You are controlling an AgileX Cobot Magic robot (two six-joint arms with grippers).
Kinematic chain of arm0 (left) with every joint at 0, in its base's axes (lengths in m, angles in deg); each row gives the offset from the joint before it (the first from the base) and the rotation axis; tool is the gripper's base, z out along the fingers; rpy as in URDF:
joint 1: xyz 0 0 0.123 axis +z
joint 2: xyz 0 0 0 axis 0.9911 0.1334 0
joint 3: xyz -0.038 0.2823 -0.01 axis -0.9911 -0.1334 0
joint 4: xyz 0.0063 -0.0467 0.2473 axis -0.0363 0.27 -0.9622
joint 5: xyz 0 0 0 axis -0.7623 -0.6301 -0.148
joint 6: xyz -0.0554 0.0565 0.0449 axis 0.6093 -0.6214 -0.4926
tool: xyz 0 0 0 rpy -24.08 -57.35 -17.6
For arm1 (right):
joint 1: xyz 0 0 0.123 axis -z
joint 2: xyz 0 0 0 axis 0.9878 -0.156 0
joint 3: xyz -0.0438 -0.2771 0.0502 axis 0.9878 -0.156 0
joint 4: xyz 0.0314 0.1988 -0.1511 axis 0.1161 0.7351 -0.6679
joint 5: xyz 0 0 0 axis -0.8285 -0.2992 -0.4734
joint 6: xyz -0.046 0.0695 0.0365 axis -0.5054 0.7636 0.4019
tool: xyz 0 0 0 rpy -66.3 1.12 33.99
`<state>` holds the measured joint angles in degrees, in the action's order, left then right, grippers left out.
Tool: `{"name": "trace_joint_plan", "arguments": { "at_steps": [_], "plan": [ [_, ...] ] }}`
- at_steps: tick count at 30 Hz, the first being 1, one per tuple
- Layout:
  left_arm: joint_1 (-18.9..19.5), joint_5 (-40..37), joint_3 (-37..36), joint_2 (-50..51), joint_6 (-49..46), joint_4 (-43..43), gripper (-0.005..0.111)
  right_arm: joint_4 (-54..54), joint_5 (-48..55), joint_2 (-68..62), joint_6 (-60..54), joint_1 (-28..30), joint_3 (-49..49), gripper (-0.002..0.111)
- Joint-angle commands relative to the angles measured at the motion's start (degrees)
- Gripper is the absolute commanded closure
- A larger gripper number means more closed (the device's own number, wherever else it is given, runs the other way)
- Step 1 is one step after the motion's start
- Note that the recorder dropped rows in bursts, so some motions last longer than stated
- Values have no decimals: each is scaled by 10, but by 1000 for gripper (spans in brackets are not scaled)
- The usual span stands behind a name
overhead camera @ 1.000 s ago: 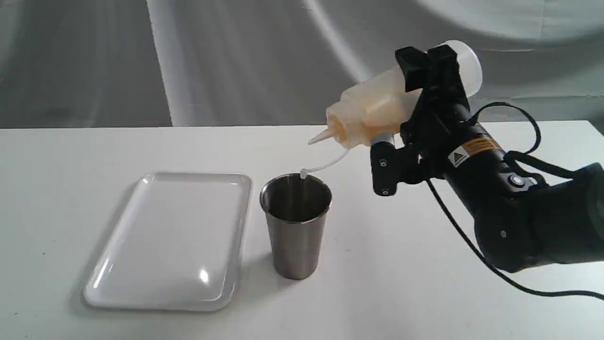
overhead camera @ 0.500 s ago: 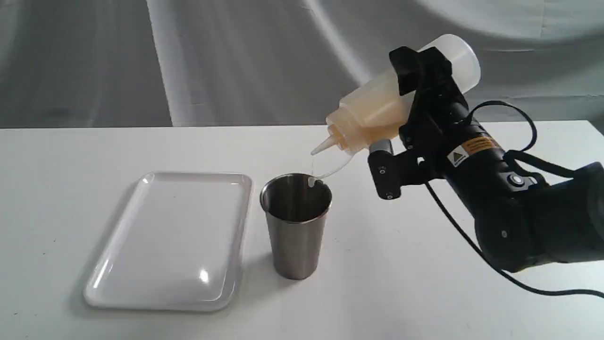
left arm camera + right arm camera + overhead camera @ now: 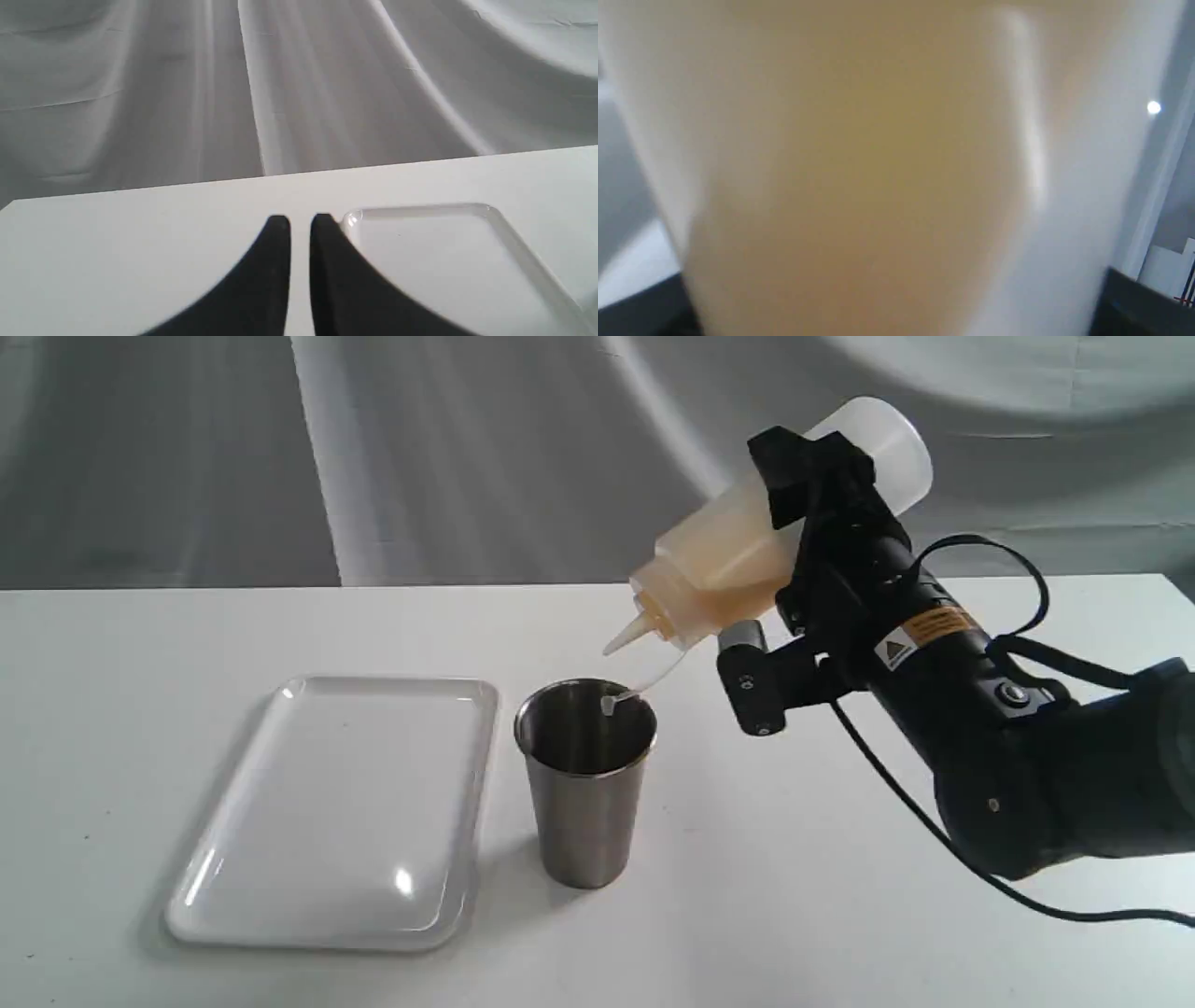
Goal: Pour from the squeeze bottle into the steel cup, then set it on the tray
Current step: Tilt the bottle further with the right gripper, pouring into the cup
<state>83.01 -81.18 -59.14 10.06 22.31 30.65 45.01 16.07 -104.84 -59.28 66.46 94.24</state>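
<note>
My right gripper (image 3: 794, 523) is shut on the squeeze bottle (image 3: 719, 555), which hangs in the air tilted nozzle-down to the left. Amber liquid has pooled toward the nozzle, whose tip sits just above the right rim of the steel cup (image 3: 585, 779). The tethered cap dangles into the cup's mouth. The cup stands upright on the table, just right of the white tray (image 3: 336, 812). The right wrist view is filled by the blurred bottle (image 3: 859, 177). My left gripper (image 3: 300, 221) hovers well above the table beside a corner of the tray (image 3: 509, 233), its fingers nearly together and holding nothing.
A white table (image 3: 840, 915) carries everything, with a grey cloth backdrop (image 3: 420, 457) behind it. A black cable (image 3: 934, 831) trails from the right arm down to the table at the right.
The right gripper has tipped the bottle more steeply and shifted it slightly left, so the nozzle points further down toward the cup. The cap still hangs inside the cup's mouth.
</note>
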Motion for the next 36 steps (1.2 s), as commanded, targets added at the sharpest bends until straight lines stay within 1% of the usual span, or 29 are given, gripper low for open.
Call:
{"name": "trace_joint_plan", "arguments": {
  "at_steps": [1,11,27,36],
  "plan": [
    [-3,1,-3,-3,1,0,98,-6,-32,10,0,-3,4,104],
    [-3,1,-3,-3,3,0,98,-4,-39,10,-41,-3,4,104],
    [-3,1,-3,-3,1,0,98,-4,-40,10,-41,-3,4,104],
    [-3,1,-3,-3,2,0,98,7,-40,10,18,-3,4,104]
  ]
}}
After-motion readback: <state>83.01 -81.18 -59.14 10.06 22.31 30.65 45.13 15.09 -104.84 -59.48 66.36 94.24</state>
